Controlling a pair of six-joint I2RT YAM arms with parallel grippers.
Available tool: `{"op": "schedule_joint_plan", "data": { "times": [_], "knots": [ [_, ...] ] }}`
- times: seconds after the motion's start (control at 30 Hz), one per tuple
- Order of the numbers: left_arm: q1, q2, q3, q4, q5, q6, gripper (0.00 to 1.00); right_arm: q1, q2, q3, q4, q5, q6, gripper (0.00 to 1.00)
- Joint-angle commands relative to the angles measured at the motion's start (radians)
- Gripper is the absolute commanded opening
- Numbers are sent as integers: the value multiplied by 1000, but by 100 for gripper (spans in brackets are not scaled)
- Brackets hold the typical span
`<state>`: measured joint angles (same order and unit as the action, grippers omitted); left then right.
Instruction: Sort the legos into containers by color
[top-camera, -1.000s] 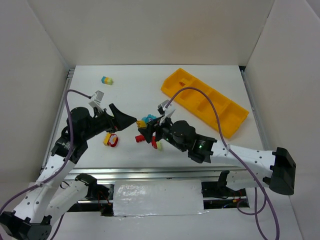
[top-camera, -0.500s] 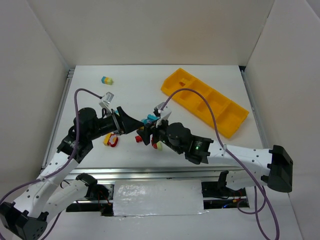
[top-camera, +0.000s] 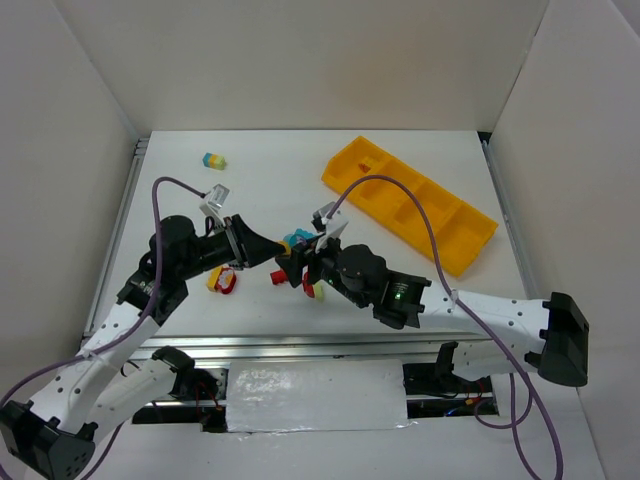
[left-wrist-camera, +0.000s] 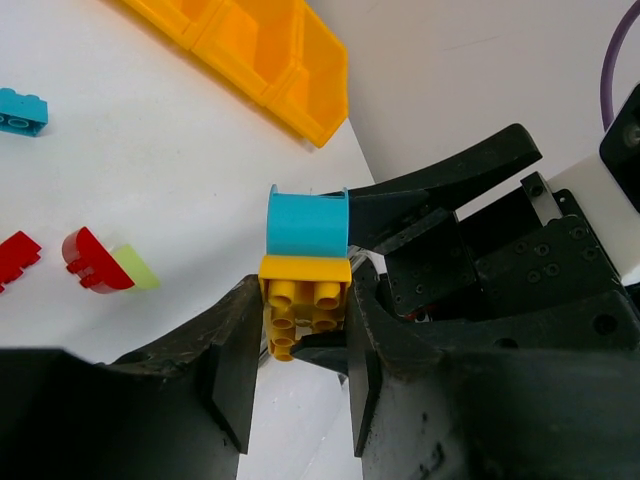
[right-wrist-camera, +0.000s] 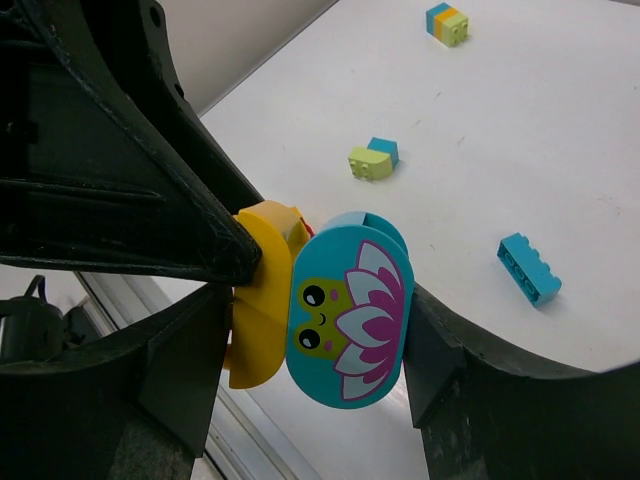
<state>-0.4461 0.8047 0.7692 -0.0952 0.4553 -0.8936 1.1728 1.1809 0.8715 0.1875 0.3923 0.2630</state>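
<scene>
The left gripper (left-wrist-camera: 303, 285) has closed in on the right gripper (right-wrist-camera: 315, 300) mid-table. It now pinches the yellow brick (left-wrist-camera: 305, 305); the right pinches the attached teal brick (right-wrist-camera: 350, 310), likely to split them for the tray (top-camera: 472, 243), far right.

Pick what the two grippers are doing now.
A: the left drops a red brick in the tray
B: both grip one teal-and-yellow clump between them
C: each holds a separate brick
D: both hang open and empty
B: the left gripper clamps the yellow half of the teal-and-yellow clump, and the right gripper closes around the same clump.
</scene>
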Motion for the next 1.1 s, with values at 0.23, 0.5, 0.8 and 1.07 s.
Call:
{"op": "schedule_joint_plan", "data": {
  "times": [0.23, 0.5, 0.8, 1.07],
  "knots": [
    [-8, -38, 28, 57, 13, 45, 0, 8, -55, -20, 116, -118, 25, 100],
    [-8, -68, 71, -9, 9, 172, 0, -142, -223, -87, -43, -416, 84, 100],
    [-8, -110, 55, 87, 321, 281, 0, -401, -375, -158, -42, -935, 154, 100],
    [-9, -142, 19, 215, 448, 257, 0, -401, -276, -120, 133, -1118, 252, 100]
  ]
}}
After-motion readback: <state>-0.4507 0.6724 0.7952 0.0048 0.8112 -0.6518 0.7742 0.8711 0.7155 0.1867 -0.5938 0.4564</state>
